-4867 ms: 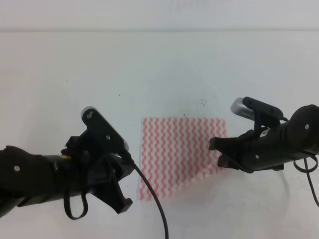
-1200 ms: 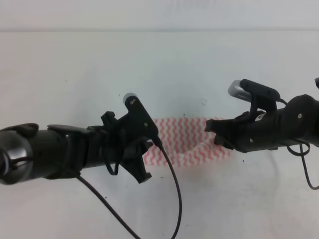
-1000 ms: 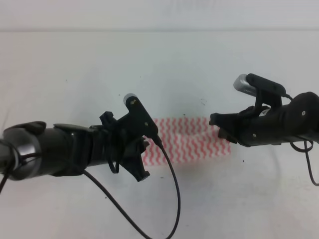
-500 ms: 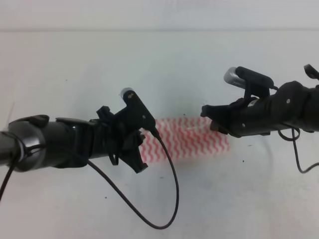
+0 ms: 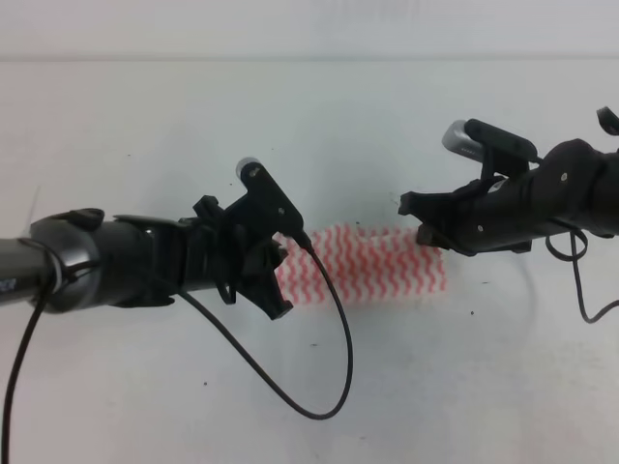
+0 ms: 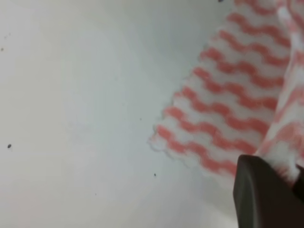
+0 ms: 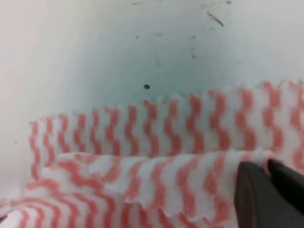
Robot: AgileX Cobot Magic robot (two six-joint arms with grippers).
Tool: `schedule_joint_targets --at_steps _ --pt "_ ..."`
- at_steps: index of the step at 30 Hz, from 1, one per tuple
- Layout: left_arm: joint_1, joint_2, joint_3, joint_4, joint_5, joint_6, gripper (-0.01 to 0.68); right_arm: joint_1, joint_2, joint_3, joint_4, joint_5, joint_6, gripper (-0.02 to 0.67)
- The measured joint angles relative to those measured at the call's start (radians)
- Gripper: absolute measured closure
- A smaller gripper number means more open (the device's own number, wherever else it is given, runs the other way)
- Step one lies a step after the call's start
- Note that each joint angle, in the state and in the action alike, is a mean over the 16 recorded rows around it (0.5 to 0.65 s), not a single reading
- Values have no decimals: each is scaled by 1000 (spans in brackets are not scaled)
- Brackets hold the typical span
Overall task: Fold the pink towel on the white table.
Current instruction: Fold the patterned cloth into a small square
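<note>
cloth: one pink towel (image 5: pixel 372 267), a folded strip mid-way on the white table (image 5: pixel 309 126) | layers: at least two seen in right wrist view | arms: two | left gripper (image 6: pixel 266 192): jaws pinched on a towel edge at its left end | right gripper (image 7: pixel 270 187): jaws closed on a raised towel fold at its right end

Folded pink towel (image 5: pixel 372 265) lies between both arms.

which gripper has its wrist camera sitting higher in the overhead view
The right gripper. Its silver-capped camera stands nearer the top of the overhead view than the one on the left gripper. Both grippers are at opposite ends of the pink towel.
</note>
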Motion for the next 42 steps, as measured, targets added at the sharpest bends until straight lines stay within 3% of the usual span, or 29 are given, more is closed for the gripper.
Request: schedule_joint_targets --at_steps 42 --pt "0 27 -28 0 -18 30 677 -5 56 -64 -25 17 -3 665"
